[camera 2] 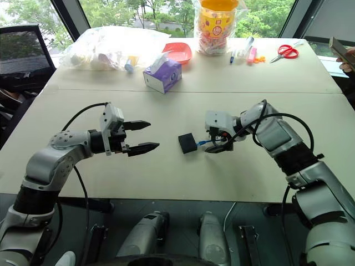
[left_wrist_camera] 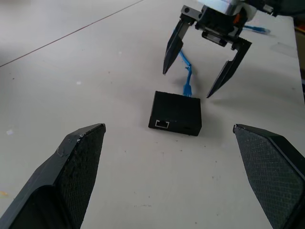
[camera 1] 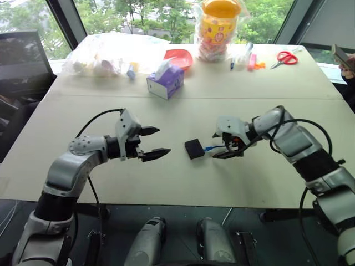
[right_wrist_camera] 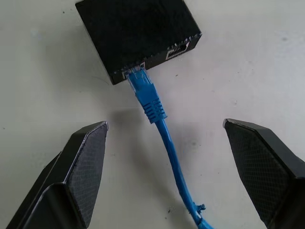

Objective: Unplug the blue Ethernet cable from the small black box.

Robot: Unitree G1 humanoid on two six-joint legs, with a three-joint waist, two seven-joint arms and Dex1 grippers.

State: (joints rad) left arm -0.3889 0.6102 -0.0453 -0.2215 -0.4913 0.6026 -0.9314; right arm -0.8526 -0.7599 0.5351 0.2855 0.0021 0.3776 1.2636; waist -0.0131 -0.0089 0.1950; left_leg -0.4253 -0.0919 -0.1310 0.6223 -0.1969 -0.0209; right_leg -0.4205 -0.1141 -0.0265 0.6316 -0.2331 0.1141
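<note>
The small black box (camera 1: 194,148) lies flat on the beige table (camera 1: 166,183), near its middle. The blue Ethernet cable (right_wrist_camera: 157,112) is plugged into one side of the box (right_wrist_camera: 136,31) and trails back under my right arm. My right gripper (camera 1: 222,145) hangs open just right of the box, its two fingers (left_wrist_camera: 172,47) straddling the cable a little behind the plug without touching it. My left gripper (camera 1: 154,141) stands open to the left of the box, a short gap away, with nothing between its fingers (left_wrist_camera: 78,162).
A purple tissue box (camera 1: 165,82) stands behind the work area. Farther back are a red bowl (camera 1: 180,56), a clear bag of small items (camera 1: 105,55), a yellow-lidded jar (camera 1: 219,25), pens and red scissors (camera 1: 285,57). A person's hand holding a phone (camera 1: 344,58) shows at the far right.
</note>
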